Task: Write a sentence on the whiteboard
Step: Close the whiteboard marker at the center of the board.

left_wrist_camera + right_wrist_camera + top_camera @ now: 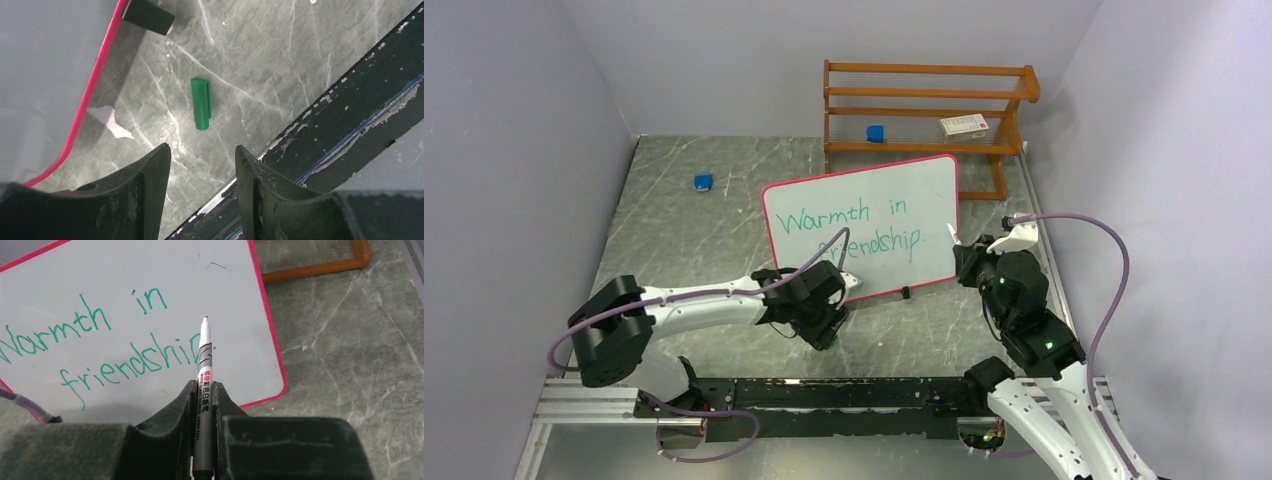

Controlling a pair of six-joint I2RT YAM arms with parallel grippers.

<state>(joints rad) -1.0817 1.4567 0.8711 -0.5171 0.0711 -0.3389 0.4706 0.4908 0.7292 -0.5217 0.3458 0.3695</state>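
Note:
The whiteboard (861, 225), white with a pink-red frame, stands tilted at the table's middle and reads "Warmth in friendship." in green; it also shows in the right wrist view (125, 325). My right gripper (204, 390) is shut on a whiteboard marker (204, 390), its bare tip just off the board's right end by the last letters. In the top view this gripper (969, 255) is at the board's right edge. My left gripper (202, 157) is open and empty, low by the board's near left corner (829, 305). A green marker cap (201, 102) lies on the table ahead of its fingers.
A wooden rack (924, 110) stands behind the board, holding a blue block (876, 133) and a white box (964, 126). Another blue block (703, 182) lies on the table at the far left. A black board foot (148, 16) and the black base rail (345, 115) flank the cap.

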